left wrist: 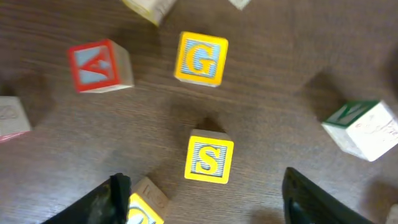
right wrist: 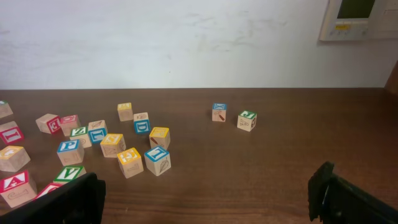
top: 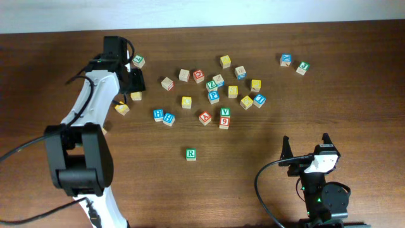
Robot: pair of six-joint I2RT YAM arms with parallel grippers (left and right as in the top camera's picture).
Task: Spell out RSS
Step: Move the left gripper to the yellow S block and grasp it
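Observation:
The green-and-white R cube [top: 190, 154] sits alone on the table in front of the scattered cubes. In the left wrist view a yellow S cube [left wrist: 209, 159] lies just ahead of my open left gripper [left wrist: 205, 208], between the lines of its fingers and untouched. A second yellow cube [left wrist: 146, 208] shows beside the left finger, its letter cut off. In the overhead view my left gripper [top: 131, 82] hovers at the far left beside two yellow cubes [top: 136, 96] [top: 121, 108]. My right gripper [top: 307, 147] [right wrist: 208, 205] is open and empty at the front right.
A yellow G cube [left wrist: 201, 58], a red cube [left wrist: 99, 65] and a green-and-white cube [left wrist: 364, 127] lie around the S cube. Several more cubes [top: 215, 88] are scattered across the far middle of the table, and two [top: 294, 63] sit at the far right.

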